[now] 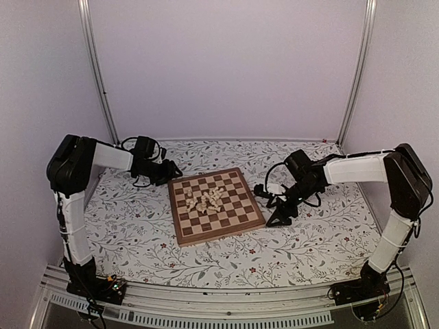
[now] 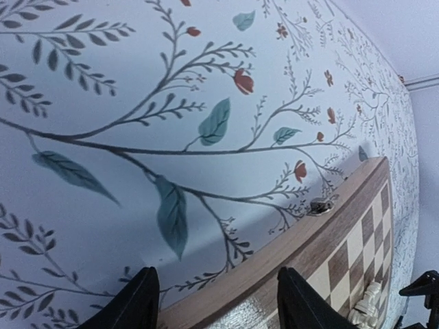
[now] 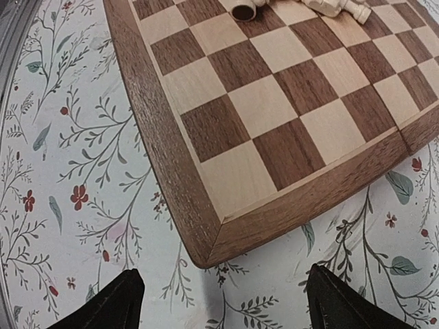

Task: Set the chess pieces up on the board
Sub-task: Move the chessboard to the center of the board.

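Board (image 1: 216, 205) mid-counter (image 1: 309, 233), chess pieces (image 1: 207, 199) heaped at its centre, outer squares free. Left fingers (image 2: 140, 301) spread, empty, at far-left board edge. Right fingers (image 3: 116, 301) spread wide, empty, board corner between them.

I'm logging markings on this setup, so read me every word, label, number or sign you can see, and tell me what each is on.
None: no text can be read in any view.
board: no letters or numbers on the border that shows.
chess pieces: no marks visible.
tablecloth: floral print only, no writing.
left arm's base: any label there is too small to read.
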You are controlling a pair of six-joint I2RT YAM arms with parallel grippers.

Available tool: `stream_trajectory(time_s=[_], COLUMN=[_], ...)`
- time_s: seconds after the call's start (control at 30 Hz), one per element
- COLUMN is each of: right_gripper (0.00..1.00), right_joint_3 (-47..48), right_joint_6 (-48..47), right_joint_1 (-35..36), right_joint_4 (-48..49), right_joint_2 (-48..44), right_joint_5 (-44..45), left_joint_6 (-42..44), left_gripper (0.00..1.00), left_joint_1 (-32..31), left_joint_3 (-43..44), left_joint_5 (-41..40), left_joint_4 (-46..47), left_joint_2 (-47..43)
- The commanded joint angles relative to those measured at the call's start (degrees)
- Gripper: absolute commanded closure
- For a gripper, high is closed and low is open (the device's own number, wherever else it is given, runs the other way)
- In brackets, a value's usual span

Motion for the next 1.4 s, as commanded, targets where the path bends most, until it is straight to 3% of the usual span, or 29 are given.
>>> stream_trajectory(time_s=[0.0, 0.7, 0.93, 1.07, 1.2, 1.37], right_gripper=[0.14, 0.13, 0.12, 0.13, 0.22, 0.32], right_joint_3=[-2.42, -12.45, -11.41, -8.13, -3.17, 4.90], right_joint_6=[-2.07, 1.20, 1.40, 1.06, 2.88, 1.32], right_joint_1=[-0.76, -3.14, -3.76, -3.76, -3.66, -0.54], right_joint_4=[-2.94, -0.51, -1.68, -3.61, -3.19, -3.34], right_joint_2=[-7.24, -18.26, -21.06, -22.29, -22.33, -18.98], right_joint_5=[1.28, 4.11, 2.57, 1.74, -0.70, -5.00], left_joint_6=[-4.35, -7.07, 5.84, 14.56, 20.67, 20.06], left_gripper=[0.40, 0.40, 0.37, 0.35, 0.36, 0.38], left_joint_1=[-4.45, -13.24, -12.33, -12.78, -13.69, -14.61], left_joint_3=[1.62, 3.89, 14.31, 13.96, 7.93, 5.50], left_joint_5=[2.79, 0.17, -11.74, -15.11, -15.90, -17.99], left_joint_4=[1.13, 1.77, -13.11, -18.47, -17.99, -11.83], left_joint_2=[3.78, 3.21, -2.48, -9.03, -16.67, -24.97])
